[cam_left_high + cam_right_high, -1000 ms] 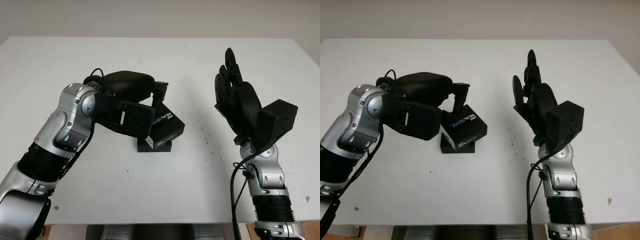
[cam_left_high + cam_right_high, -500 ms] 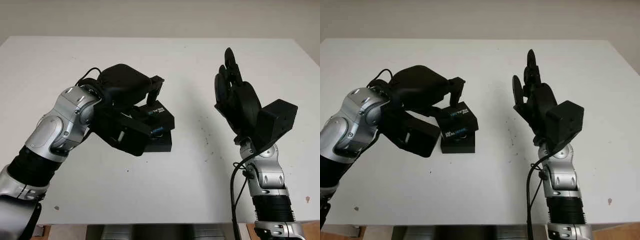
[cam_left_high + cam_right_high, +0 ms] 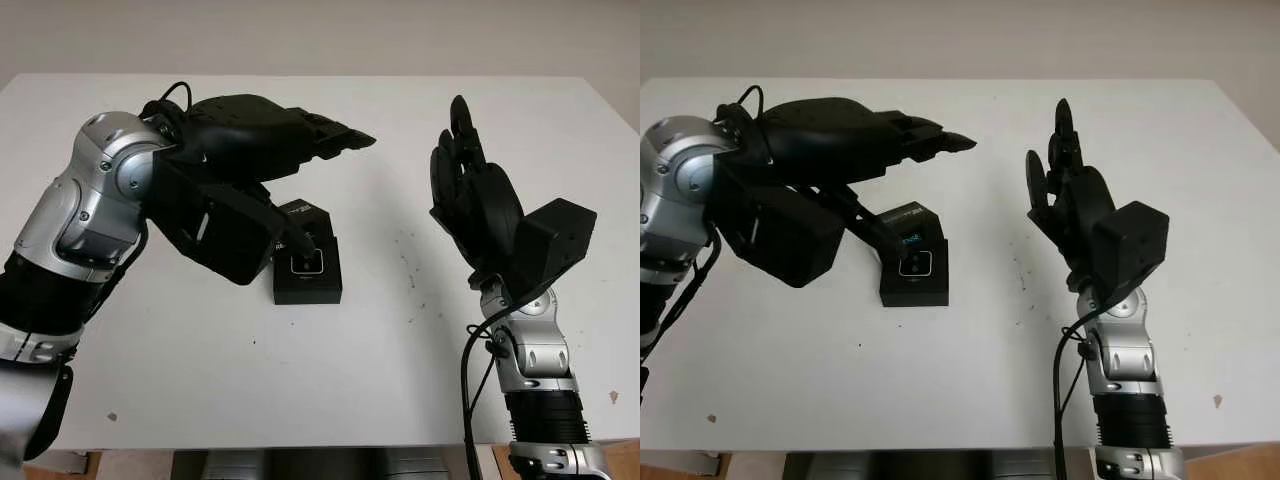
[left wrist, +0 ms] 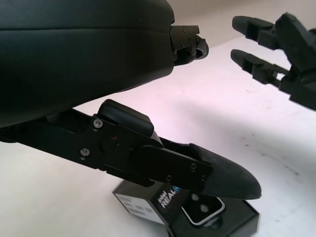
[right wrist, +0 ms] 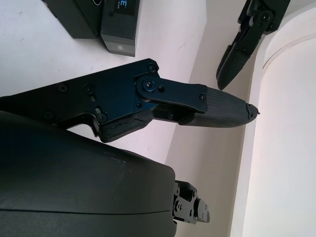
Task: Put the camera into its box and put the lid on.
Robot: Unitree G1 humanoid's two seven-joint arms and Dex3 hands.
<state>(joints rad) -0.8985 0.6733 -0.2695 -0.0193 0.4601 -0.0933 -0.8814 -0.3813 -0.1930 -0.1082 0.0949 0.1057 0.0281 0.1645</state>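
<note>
A black camera box (image 3: 310, 288) lies uncovered at the table's middle, and the camera (image 3: 305, 263), with a pale-rimmed face, sits inside it. Its black lid (image 3: 302, 214), printed with blue-white lettering, leans tilted on the box's far edge; the lid (image 4: 159, 201) and camera (image 4: 202, 213) also appear in the left wrist view. My left hand (image 3: 320, 140) hovers open above and behind the box, thumb (image 3: 285, 228) reaching down near the lid, holding nothing. My right hand (image 3: 465, 170) is raised open to the right of the box, well apart from it.
The white table (image 3: 300, 380) reaches to a front edge near the picture's bottom. My bulky left forearm (image 3: 110, 210) hangs over the table's left half, close to the box. A few small dark specks (image 3: 410, 280) dot the surface between box and right arm.
My left hand has let go of the lid and risen up and back from the box. The lid has slipped to the box's far edge, uncovering the camera. The right hand stayed still.
</note>
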